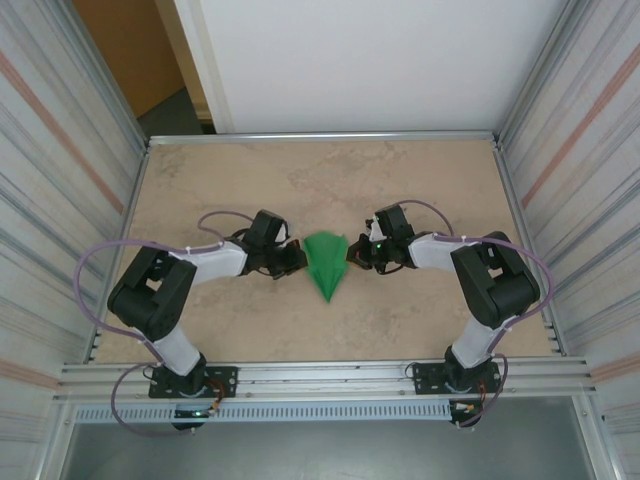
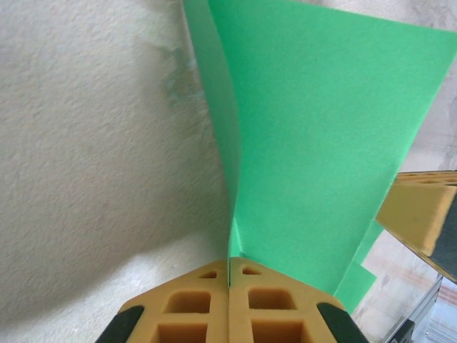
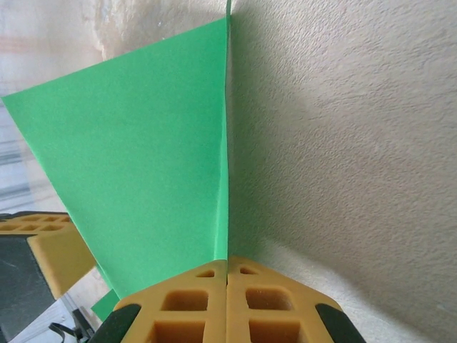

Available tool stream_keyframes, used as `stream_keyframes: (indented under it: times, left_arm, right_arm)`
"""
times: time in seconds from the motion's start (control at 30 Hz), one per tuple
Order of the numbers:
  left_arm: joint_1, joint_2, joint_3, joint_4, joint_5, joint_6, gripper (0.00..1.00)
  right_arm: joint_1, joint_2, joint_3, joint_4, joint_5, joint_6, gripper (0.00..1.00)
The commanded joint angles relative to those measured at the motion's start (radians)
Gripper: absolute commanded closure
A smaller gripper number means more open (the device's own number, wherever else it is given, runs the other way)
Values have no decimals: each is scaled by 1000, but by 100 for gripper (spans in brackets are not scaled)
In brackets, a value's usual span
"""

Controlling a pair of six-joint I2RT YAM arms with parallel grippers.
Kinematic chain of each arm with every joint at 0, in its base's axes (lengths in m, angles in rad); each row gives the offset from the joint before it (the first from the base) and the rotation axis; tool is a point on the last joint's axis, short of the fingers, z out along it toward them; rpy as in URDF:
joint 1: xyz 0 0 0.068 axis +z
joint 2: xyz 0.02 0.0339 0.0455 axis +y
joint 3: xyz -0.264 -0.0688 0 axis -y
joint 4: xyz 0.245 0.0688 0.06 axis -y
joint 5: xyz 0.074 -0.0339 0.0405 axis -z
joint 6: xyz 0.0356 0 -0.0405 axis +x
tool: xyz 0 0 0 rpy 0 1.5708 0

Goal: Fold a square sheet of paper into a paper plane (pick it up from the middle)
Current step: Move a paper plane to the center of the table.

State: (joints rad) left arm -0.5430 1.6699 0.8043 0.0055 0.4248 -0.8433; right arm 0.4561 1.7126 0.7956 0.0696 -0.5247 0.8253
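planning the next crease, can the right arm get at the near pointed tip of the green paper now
Probably yes, but not at once: the right hand is shut on the right edge of the green paper and must let go first. The tip lies close by on the table, nothing between.

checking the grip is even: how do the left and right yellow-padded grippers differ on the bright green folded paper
The left gripper pinches the left edge of the bright green folded paper; the right gripper pinches its right edge. The left gripper points rightward, the right gripper leftward, facing it. Shared: both are shut on the paper, level with each other.
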Motion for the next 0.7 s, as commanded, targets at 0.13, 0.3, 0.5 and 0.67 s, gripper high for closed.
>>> stream_keyframes:
  times: [0.13,0.3,0.5,0.67]
  left_arm:
    - [3,-12,-26,-10,-36,-8,94]
    - [2,0,-1,-54,-43,24,90]
    - [2,21,49,-149,-65,64,90]
    - [2,-11,62,-166,-65,68,86]
  right_arm:
    - [0,8,-18,6,0,-12,100]
    - [0,24,-19,12,-7,-10,100]
    - [3,31,-13,3,-2,-9,100]
    - [7,36,-3,-4,-11,-8,100]
